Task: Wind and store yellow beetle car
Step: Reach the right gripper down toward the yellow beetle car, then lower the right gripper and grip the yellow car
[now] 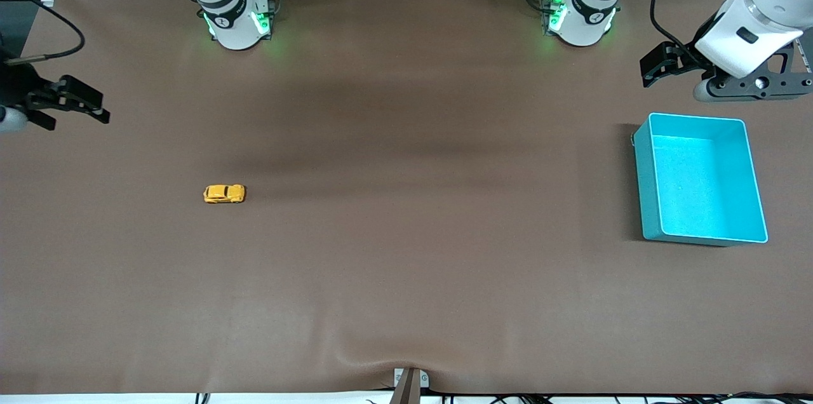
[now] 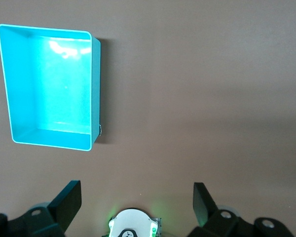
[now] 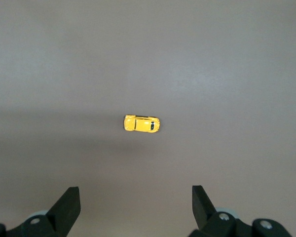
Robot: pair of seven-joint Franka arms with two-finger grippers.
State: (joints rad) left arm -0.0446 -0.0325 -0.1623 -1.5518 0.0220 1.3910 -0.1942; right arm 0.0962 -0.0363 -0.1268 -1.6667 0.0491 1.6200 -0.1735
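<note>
The yellow beetle car (image 1: 224, 194) sits alone on the brown table toward the right arm's end; it also shows in the right wrist view (image 3: 141, 123). The teal bin (image 1: 702, 178) stands empty at the left arm's end, and shows in the left wrist view (image 2: 49, 86). My right gripper (image 1: 76, 102) is open and empty, held high over the table's edge at its own end, apart from the car. My left gripper (image 1: 664, 64) is open and empty, up in the air beside the bin.
The brown mat (image 1: 406, 264) covers the whole table and has a small wrinkle at its front edge. Both arm bases (image 1: 235, 16) (image 1: 581, 13) stand along the back edge.
</note>
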